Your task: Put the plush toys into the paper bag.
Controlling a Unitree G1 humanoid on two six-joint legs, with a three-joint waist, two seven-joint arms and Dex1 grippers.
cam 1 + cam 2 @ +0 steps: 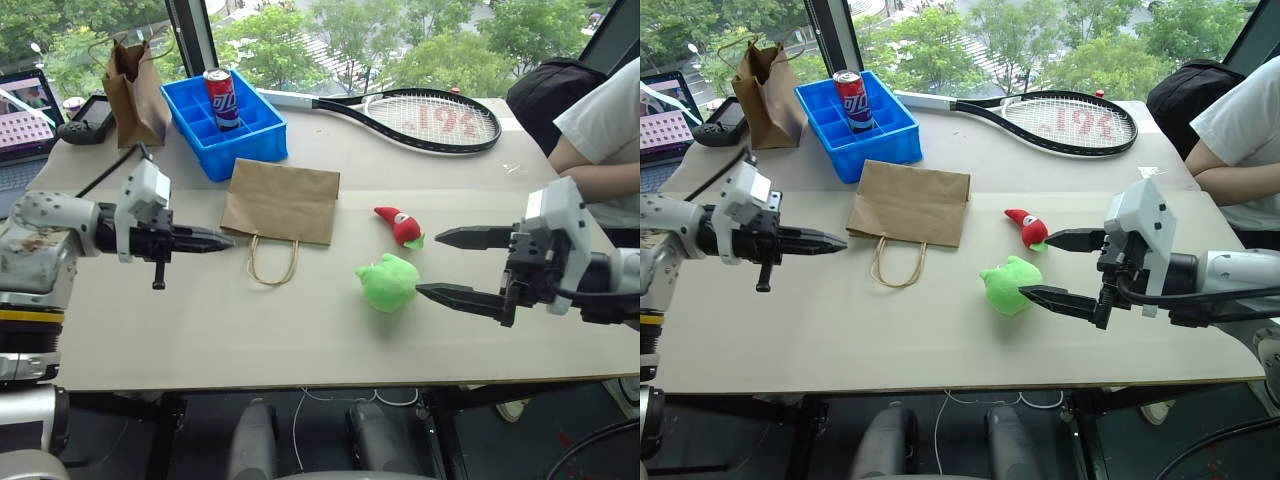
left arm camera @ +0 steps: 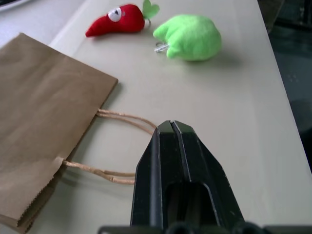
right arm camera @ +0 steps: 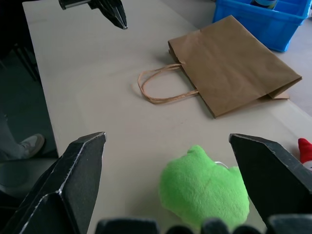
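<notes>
A pale bench (image 1: 200,330) carries a wide brown paper bag (image 1: 281,201) lying flat near its middle, its two looped handles (image 1: 272,261) pointing toward the robot's side of the bench. To the right of the bag, apart from it, lie the two plush toys: a red chili toy (image 1: 400,224) with a green tip, and nearer the robot a round bright-green toy (image 1: 388,282). The two toys lie close together; both rest on the bench outside the bag. The left gripper (image 1: 222,239) hangs above the bench just left of the bag's handles, its two black fingers pressed together into a single point and grasping nothing. The right gripper (image 1: 440,264) reaches in from the right with its fingers spread wide apart, empty; the lower fingertip lies just beside the green toy, and the upper one points toward the chili toy. At the far side of the bench stand a blue compartment tray (image 1: 232,125) with a red drink can (image 1: 221,99) upright in it, a narrower, darker paper bag (image 1: 135,93) standing to its left, and a tennis racket (image 1: 420,118) lying flat. A person's arm in a white sleeve (image 1: 600,110) rests at the far right edge.
</notes>
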